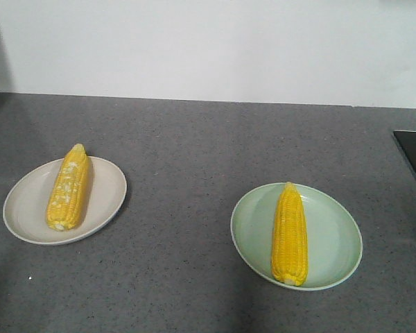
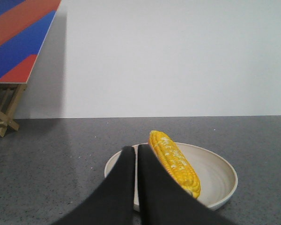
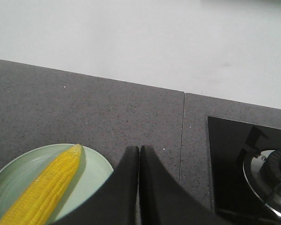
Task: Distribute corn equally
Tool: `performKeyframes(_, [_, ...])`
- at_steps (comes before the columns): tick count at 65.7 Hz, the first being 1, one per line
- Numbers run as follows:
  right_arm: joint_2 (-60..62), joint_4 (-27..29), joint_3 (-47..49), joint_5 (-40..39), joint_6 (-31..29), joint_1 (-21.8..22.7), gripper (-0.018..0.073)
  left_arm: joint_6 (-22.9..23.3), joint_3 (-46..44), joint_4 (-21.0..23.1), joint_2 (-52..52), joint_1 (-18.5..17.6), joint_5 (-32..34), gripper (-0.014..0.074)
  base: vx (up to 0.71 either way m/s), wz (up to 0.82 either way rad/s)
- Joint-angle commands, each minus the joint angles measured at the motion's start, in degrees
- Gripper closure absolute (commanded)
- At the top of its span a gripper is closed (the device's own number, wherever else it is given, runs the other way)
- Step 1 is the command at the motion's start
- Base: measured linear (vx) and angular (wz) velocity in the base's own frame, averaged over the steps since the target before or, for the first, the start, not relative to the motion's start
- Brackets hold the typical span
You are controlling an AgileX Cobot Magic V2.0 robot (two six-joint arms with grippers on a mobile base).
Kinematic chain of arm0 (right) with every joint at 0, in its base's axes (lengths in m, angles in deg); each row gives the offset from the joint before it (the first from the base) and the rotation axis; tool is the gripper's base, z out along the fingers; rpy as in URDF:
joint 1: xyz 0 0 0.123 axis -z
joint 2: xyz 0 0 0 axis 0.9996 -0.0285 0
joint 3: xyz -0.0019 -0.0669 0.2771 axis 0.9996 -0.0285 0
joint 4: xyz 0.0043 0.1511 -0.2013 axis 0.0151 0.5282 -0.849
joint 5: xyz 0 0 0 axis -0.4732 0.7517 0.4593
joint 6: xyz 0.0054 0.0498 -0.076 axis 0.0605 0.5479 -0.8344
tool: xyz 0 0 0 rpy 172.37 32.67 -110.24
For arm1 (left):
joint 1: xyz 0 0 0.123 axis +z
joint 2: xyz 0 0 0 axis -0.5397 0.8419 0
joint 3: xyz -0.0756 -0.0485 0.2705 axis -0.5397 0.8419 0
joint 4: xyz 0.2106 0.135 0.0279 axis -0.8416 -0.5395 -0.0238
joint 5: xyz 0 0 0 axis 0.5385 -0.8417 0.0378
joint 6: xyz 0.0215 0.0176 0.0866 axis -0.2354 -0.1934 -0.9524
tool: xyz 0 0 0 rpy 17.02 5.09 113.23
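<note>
One corn cob lies on a beige plate at the left of the grey counter. A second corn cob lies on a pale green plate at the right. No gripper shows in the front view. In the left wrist view my left gripper is shut and holds nothing, just left of the cob on the beige plate. Over in the right wrist view my right gripper is shut and bare, beside the green plate with its cob.
A black stove top with a burner lies right of the green plate; its corner shows at the edge. A white wall runs along the back of the counter. A striped board on a wooden stand stands at the far left.
</note>
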State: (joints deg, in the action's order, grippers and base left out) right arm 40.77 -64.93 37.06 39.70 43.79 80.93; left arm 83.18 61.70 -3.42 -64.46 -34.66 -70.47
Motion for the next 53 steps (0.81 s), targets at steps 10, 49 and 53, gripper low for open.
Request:
performKeyframes(10, [-0.4,-0.7,1.4,-3.9,0.0,0.4,0.057,0.1,0.9,0.5,-1.0,0.1,4.3,0.0603,0.0,0.0])
performKeyframes(49, [11.9,-0.2,-15.8,-20.4,-0.2,3.5,0.057,0.1,0.9,0.5,-1.0,0.1,4.3,0.0603,0.0,0.0])
performKeyframes(53, [13.9,0.2,-17.9,-21.9,-0.2,5.1,0.057,0.1,0.9,0.5,-1.0,0.1,4.3,0.0603,0.0,0.0])
